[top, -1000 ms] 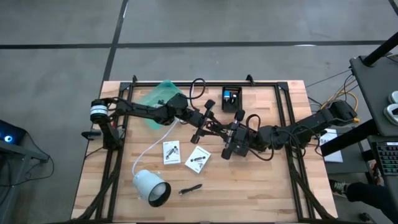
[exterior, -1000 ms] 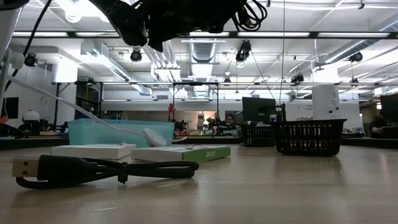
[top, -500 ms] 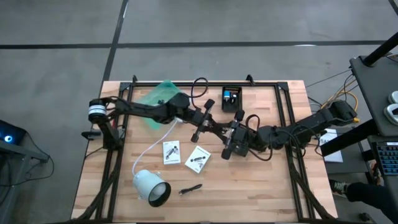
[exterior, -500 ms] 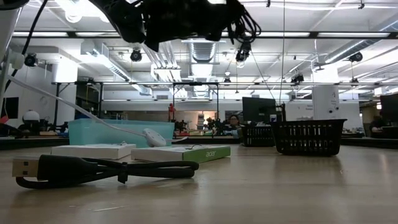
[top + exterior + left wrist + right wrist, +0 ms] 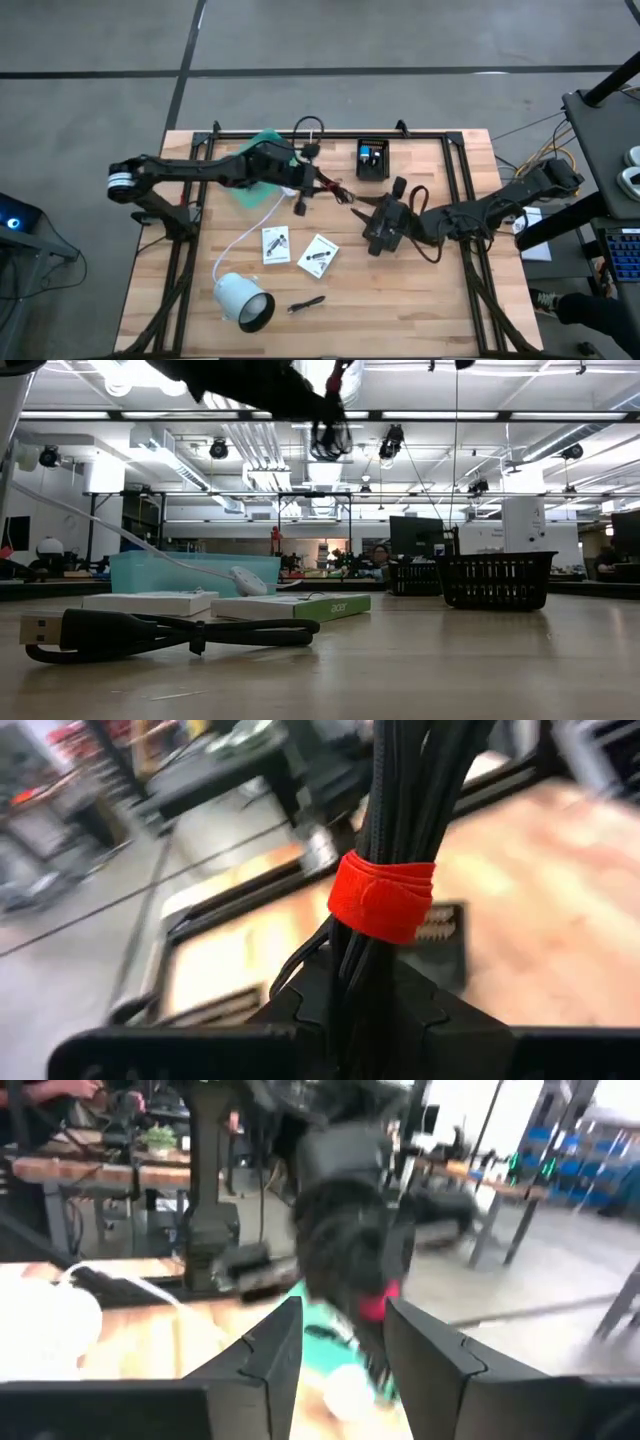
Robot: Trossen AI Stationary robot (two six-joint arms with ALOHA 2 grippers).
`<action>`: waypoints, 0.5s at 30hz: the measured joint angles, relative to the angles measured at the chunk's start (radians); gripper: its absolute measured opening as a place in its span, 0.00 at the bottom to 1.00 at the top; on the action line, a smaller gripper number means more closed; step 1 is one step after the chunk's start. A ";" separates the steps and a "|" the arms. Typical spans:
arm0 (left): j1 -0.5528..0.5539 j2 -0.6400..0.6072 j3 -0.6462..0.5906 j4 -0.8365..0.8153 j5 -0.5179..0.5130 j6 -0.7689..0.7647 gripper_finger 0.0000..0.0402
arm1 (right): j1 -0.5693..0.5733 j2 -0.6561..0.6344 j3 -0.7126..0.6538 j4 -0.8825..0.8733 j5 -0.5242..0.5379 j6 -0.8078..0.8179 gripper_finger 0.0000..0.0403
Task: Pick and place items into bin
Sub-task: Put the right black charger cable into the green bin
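My left gripper (image 5: 303, 192) is shut on a black coiled cable bundle (image 5: 400, 810) bound with a red strap (image 5: 385, 897), held high over the table's middle, just right of the green bin (image 5: 258, 158). In the low view the cable (image 5: 330, 435) hangs up near the top. My right gripper (image 5: 372, 222) is open and empty, right of the cable, pointing toward it (image 5: 345, 1350). Two white printed cards (image 5: 275, 243) (image 5: 318, 255) and a black USB cable (image 5: 307, 302) lie flat on the table nearer the front. My left gripper pinches the cable bundle between its two fingers just below the red strap (image 5: 348, 970). The bundle runs on past the fingertips, along the fingers. It is lifted clear of the table, and a loop (image 5: 307, 128) sticks out toward my right gripper.
A black basket (image 5: 372, 158) stands at the far edge, right of the green bin. A white cylindrical lamp (image 5: 243, 300) lies at the front left, its white cord (image 5: 245, 235) running toward the bin. The black USB cable (image 5: 150, 632) lies close in the low view.
My left gripper has gone toward the table's left and far edge, toward the green bin, carrying the cable bundle with it. My right gripper has drawn back a little toward the right edge and no longer reaches the cable.
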 joint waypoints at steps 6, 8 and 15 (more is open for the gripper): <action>0.000 -0.142 0.000 -0.173 -0.264 0.029 0.07 | 0.008 -0.007 -0.001 -0.182 -0.004 0.137 0.29; 0.003 -0.177 0.000 -0.238 -0.383 0.041 0.07 | 0.009 0.006 0.000 -0.233 -0.004 0.185 0.28; 0.076 -0.209 0.000 -0.430 -0.606 0.023 0.07 | 0.008 0.106 -0.003 -0.387 -0.011 0.345 0.25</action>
